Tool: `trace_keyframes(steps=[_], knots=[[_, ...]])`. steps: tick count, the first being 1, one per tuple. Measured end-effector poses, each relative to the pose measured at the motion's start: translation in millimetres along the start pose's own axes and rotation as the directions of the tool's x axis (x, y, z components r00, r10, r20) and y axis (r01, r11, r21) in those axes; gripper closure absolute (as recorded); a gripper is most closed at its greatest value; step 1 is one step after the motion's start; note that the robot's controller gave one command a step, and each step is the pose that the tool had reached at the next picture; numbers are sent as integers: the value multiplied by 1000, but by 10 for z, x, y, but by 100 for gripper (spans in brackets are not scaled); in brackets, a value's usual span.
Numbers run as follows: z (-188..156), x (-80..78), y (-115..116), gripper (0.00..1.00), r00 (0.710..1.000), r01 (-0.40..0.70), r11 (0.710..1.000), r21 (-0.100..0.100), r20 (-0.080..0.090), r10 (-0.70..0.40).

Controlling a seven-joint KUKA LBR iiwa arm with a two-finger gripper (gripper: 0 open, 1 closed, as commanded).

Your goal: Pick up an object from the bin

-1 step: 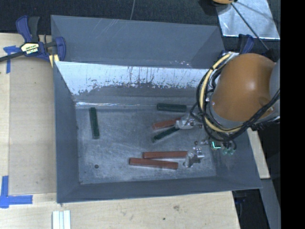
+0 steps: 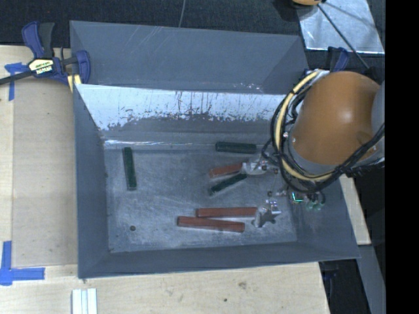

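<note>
With the gripper (image 2: 260, 191) spread wide, pinching nothing, at the right end of the bin (image 2: 183, 57) between the short red-brown stick (image 2: 226, 171) beside a dark green stick (image 2: 226, 184) and two long red-brown sticks (image 2: 226, 212), probably best to centre over just one stick end and square up before closing, tbh.

grey bin (image 2: 91, 195): three brown sticks (image 2: 209, 223), three green sticks (image 2: 129, 169) on floor
</note>
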State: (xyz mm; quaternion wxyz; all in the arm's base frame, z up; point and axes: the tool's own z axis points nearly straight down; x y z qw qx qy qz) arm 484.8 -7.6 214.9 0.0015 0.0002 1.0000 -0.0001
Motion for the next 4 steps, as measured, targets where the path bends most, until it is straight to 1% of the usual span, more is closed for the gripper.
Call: trace_keyframes(steps=[1, 2, 3, 4], knots=[[488, -44, 25, 0, 1000, 18, 1000, 0, 7, -18], [1375, -228, -6, 100, 997, 75, 997, 3, 21, -75], [1375, -227, -6, 100, 997, 75, 997, 3, 21, -75], [-201, -120, -21, 100, 997, 82, 997, 1, 3, -82]])
